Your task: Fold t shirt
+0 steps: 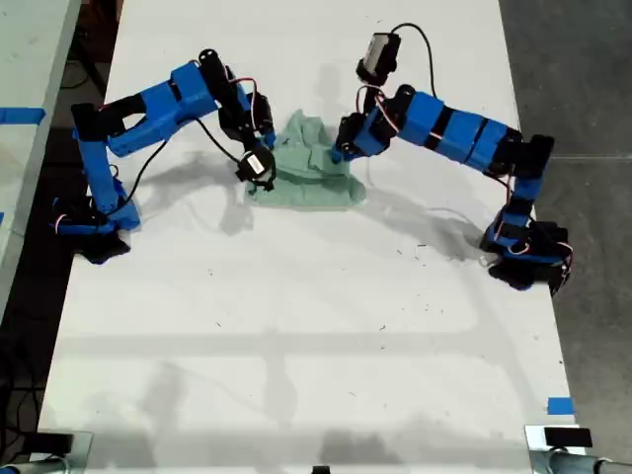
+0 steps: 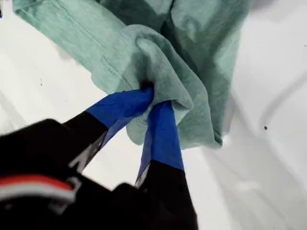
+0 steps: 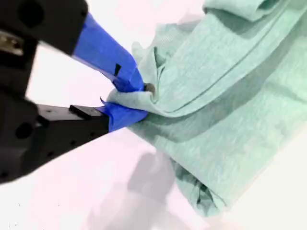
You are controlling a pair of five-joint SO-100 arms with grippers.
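In the exterior view, 1 t shirt [image 1: 308, 170] lay on the white table [image 1: 296, 326] between 2 blue arms, bunched into a wrinkled mound, not flat. 1 arm reached in from that view's left and 1 from its right, each meeting an edge of the cloth. No neat fold showed, so I judged the folding barely begun, with spreading and every fold still to do. 2 strips of blue tape [image 1: 559, 406] marked the surfaces.

In the first wrist view, my first gripper [image 2: 152, 98] had its 2 blue-taped jaws pressed together on a gathered pleat of the t shirt [image 2: 192, 57], which draped away over the table [image 2: 273, 158].

In the second wrist view, my second gripper [image 3: 132, 98] was pinching a hemmed edge of the t shirt [image 3: 230, 110], the jaws nearly meeting through the cloth. The garment looked doubled over there, though which arm in the exterior view carried which gripper I could not settle.
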